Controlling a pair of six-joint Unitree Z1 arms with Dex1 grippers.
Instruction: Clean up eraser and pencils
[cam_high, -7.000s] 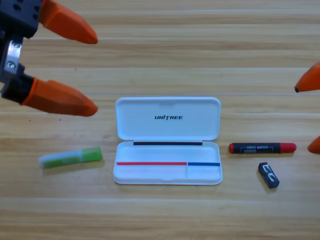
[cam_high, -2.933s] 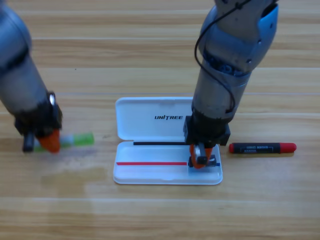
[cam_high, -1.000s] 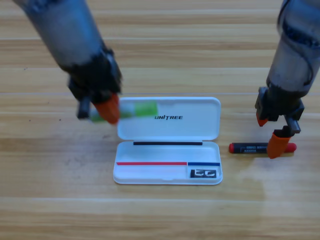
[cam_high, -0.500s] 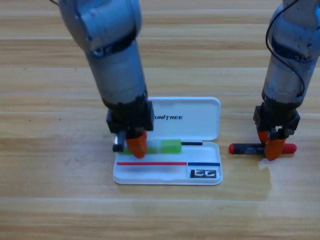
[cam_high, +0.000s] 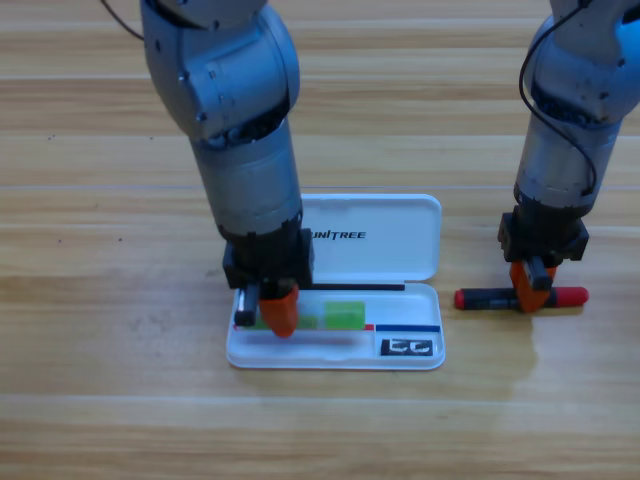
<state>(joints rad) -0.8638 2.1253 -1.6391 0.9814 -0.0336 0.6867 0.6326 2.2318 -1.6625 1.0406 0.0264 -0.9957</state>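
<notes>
Green pencil (cam_high: 340, 316) held inside the white case (cam_high: 400, 240) by the left gripper (cam_high: 272, 310).
Right gripper (cam_high: 530, 290) clamps the red pencil (cam_high: 570, 296) on the bench (cam_high: 100, 380); eraser (cam_high: 406, 347) lies in the case.

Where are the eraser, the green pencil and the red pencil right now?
eraser (cam_high: 407, 347): high view, middle of its dark top face.
green pencil (cam_high: 344, 315): high view, its exposed green end.
red pencil (cam_high: 568, 296): high view, its red right end.

Non-task items: case and table

A white case (cam_high: 400, 240) lies open at the middle of a wooden table (cam_high: 100, 400), its lid folded back flat toward the far side and bearing the printed word UNITREE. The shallow tray half sits nearest the camera. The table shows pale horizontal planks.
</notes>
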